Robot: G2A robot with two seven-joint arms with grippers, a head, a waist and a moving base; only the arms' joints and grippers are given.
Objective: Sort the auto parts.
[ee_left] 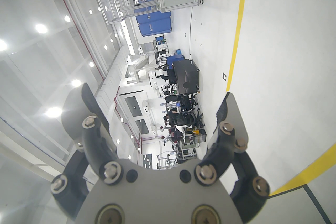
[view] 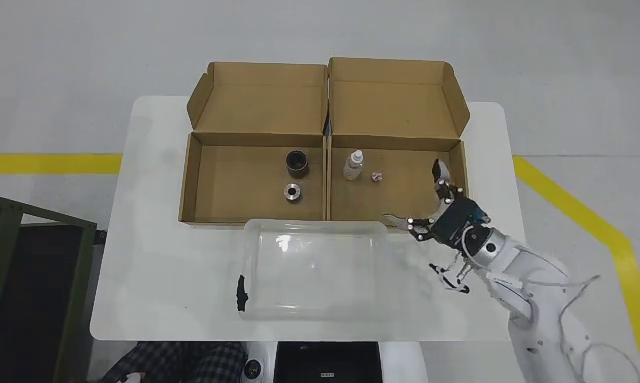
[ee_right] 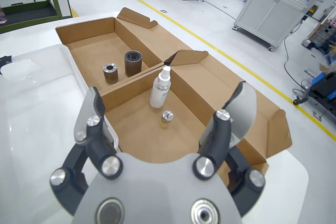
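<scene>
Two boxes stood side by side just beyond the bin (view: pixel 312 283) in the top view. The left box (view: pixel 230 183) held two metal parts, one dark sleeve (view: pixel 297 163) and one plug (view: pixel 290 192). The right box (view: pixel 405 163) held one bottle (view: pixel 353 164) and one vial (view: pixel 376 176). One small black piece (view: pixel 240 293) sat on the bin's rim; I could not tell what it was. The right gripper (view: pixel 415 195) hung spread wide, holding nothing, over the right box's front right corner.

In the left wrist view, the left gripper (ee_left: pixel 157 93) was likewise wide and bare, aimed at the room.

In the right wrist view, the bottle and vial stood upright beyond the bin's rim.

With four parts boxed, sorting seemed near its end. The next move called for drawing back to the right, off the box.
</scene>
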